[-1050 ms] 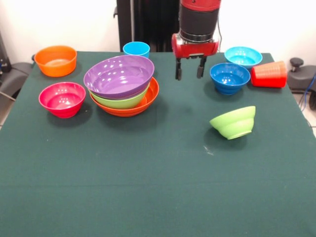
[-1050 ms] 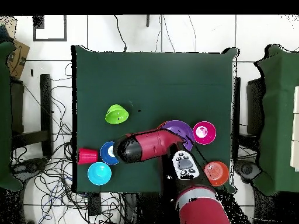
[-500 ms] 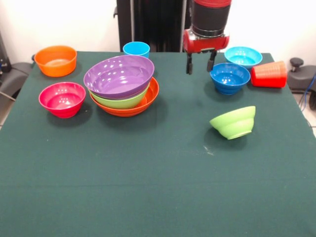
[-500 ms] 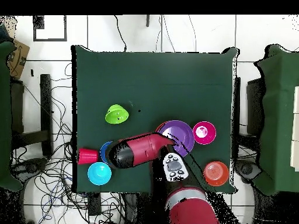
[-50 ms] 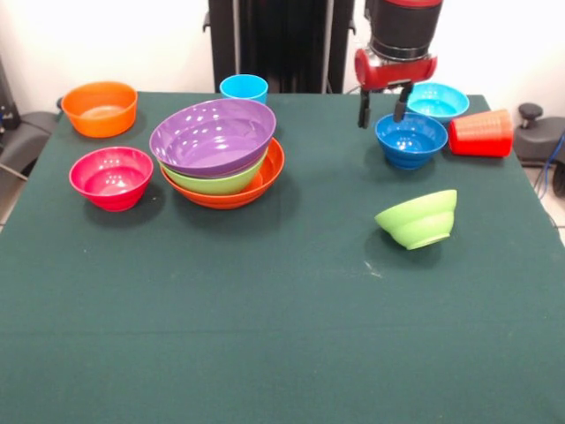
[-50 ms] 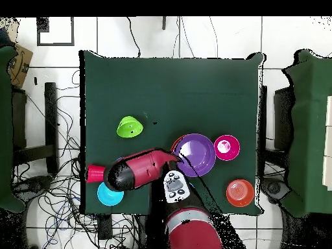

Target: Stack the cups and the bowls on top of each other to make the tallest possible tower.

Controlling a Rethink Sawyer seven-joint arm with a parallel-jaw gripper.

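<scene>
Currently we are hovering our gripper [image 5: 380,109], jaws parted and empty, just above the near-tower rim of the dark blue bowl [image 5: 411,139], judging it light, rigid, glossy-slick plastic, best pinched across its thin rim wall.

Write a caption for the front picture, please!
Open tool above dark blue bowl, beside a purple-topped bowl tower.

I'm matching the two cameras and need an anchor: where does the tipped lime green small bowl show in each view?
Front view: the lime green small bowl lies tilted on its side, right of centre, nearer the camera than the dark blue bowl.
Overhead view: it sits left of centre, alone on the cloth.
Shared landmark: the purple bowl topping the tower.
</scene>
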